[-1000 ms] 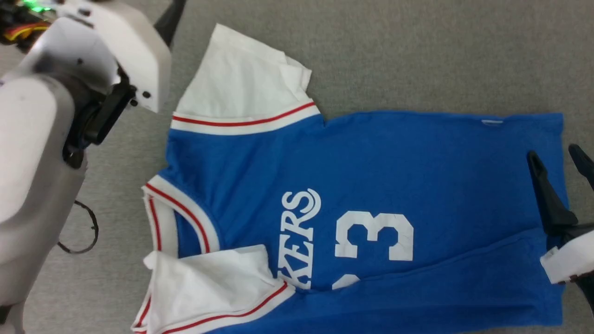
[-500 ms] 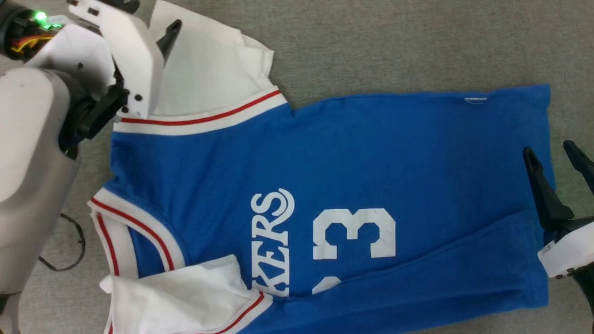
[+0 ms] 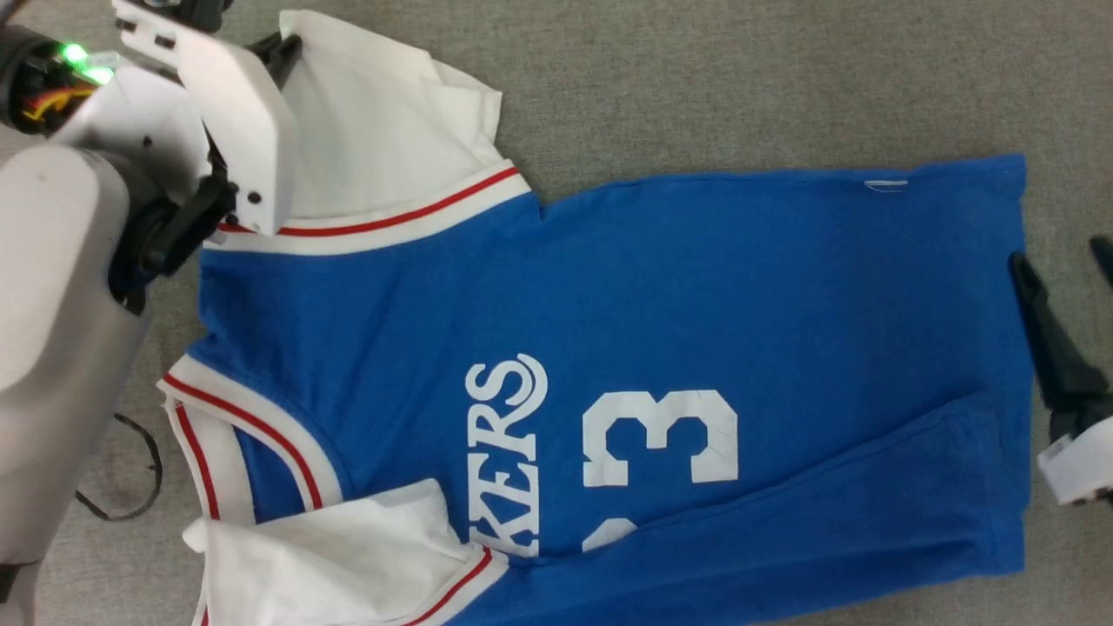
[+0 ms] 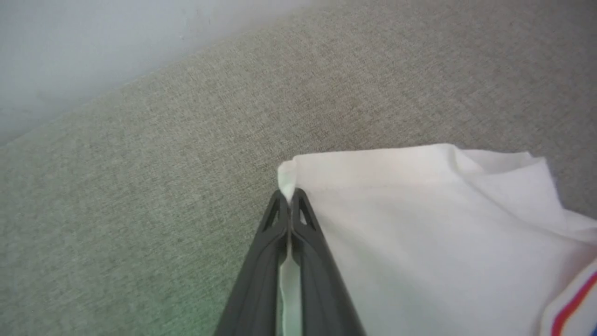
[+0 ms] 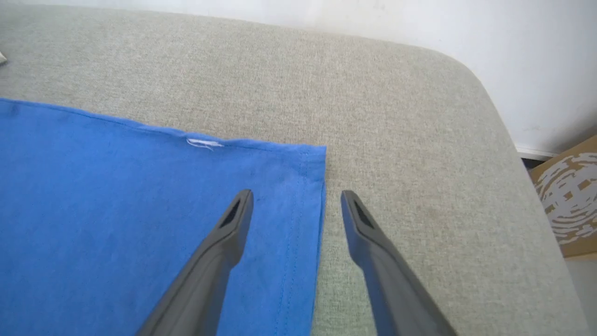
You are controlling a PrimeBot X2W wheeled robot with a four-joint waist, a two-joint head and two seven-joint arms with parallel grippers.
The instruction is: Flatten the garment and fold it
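The garment [image 3: 696, 287], a royal-blue jersey with white sleeves and a white "3", lies spread on the grey surface, neck at the left and hem at the right. Its near side is folded over in a diagonal crease. My left gripper [image 3: 283, 45] sits at the top left on the far white sleeve [image 3: 383, 130]. In the left wrist view this gripper [image 4: 290, 198] is shut on the corner of the sleeve [image 4: 419, 224]. My right gripper [image 3: 1065, 261] is open at the hem. In the right wrist view its fingers [image 5: 296, 198] straddle the edge of the blue hem [image 5: 116, 186].
The garment rests on a grey upholstered surface [image 3: 739, 78] whose rounded edge [image 5: 508, 140] falls away beyond the hem. A cardboard box [image 5: 566, 200] stands past that edge below a white wall [image 5: 326, 14]. A thin black cable loop [image 3: 143, 478] lies left of the neckline.
The left gripper has closed on the far sleeve's corner. The right gripper has shifted outward to the hem's edge. The head camera moved, sliding the whole picture left.
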